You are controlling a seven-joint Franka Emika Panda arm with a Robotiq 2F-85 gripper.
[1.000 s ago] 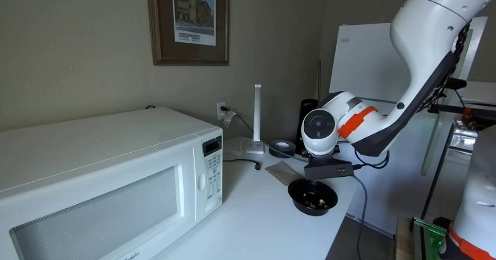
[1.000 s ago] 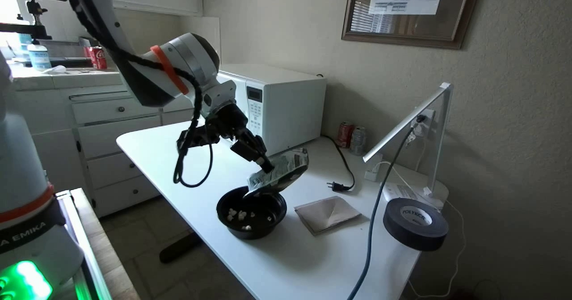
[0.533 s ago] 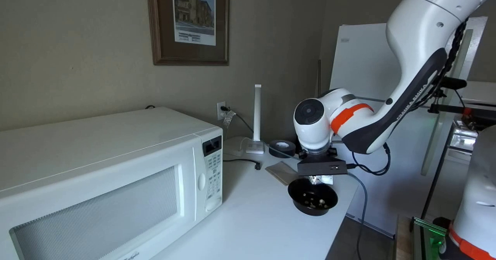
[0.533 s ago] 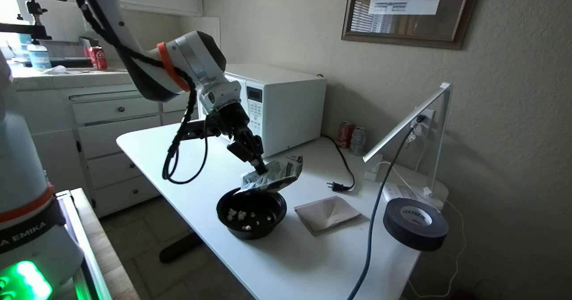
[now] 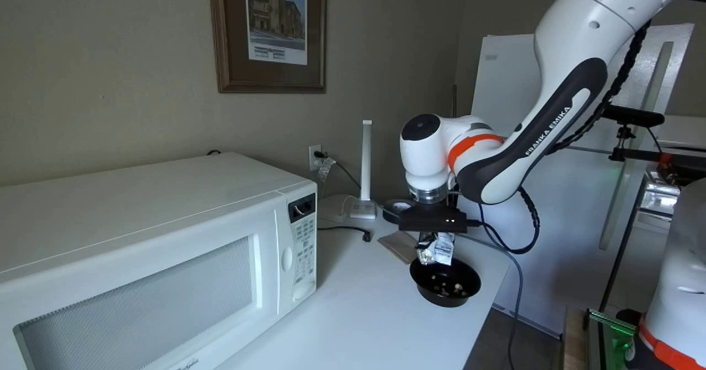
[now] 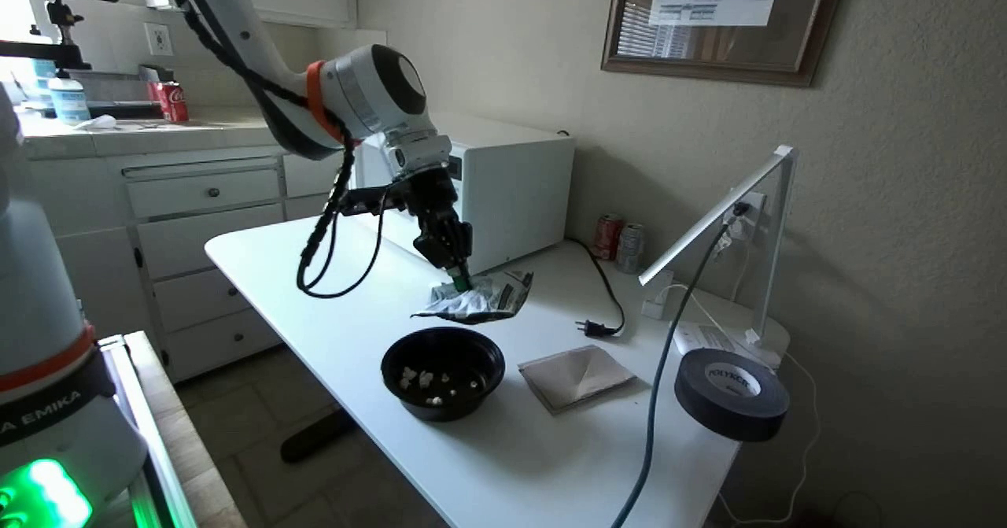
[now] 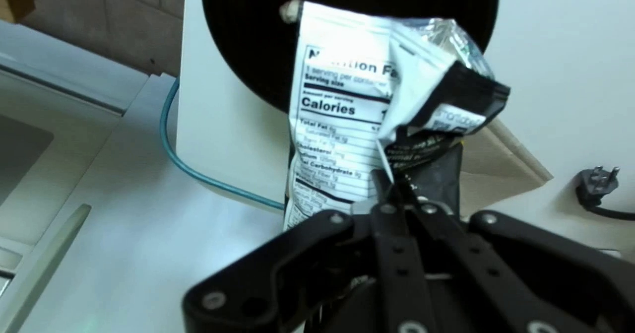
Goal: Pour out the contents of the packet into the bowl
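Observation:
The packet (image 7: 342, 109) is a crumpled white, black and silver wrapper with printed nutrition text. My gripper (image 7: 394, 181) is shut on a fold of it. In both exterior views the packet (image 5: 438, 247) (image 6: 492, 300) hangs just above the bowl's far side; in an exterior view it lies nearly level, apart from the rim. The bowl (image 6: 440, 411) is round, glossy and black, upright on the white table (image 6: 503, 473). Several pale popcorn pieces (image 6: 425, 378) lie in it. The bowl also shows in the wrist view (image 7: 238, 45), partly covered by the packet. My gripper (image 6: 462, 282) points down.
A folded tan paper (image 6: 578, 374) lies beside the bowl. A black tape roll (image 6: 728, 394), a plug (image 6: 598, 329), a white lamp (image 5: 365, 160) and a hanging cable (image 6: 653, 418) are close by. A white microwave (image 5: 165, 210) stands on the table, with two cans (image 6: 617, 243) behind.
The arm has swung toward the microwave side and the gripper has turned more upright. The packet has gone from tilted down into the bowl to nearly level and lifted above the rim.

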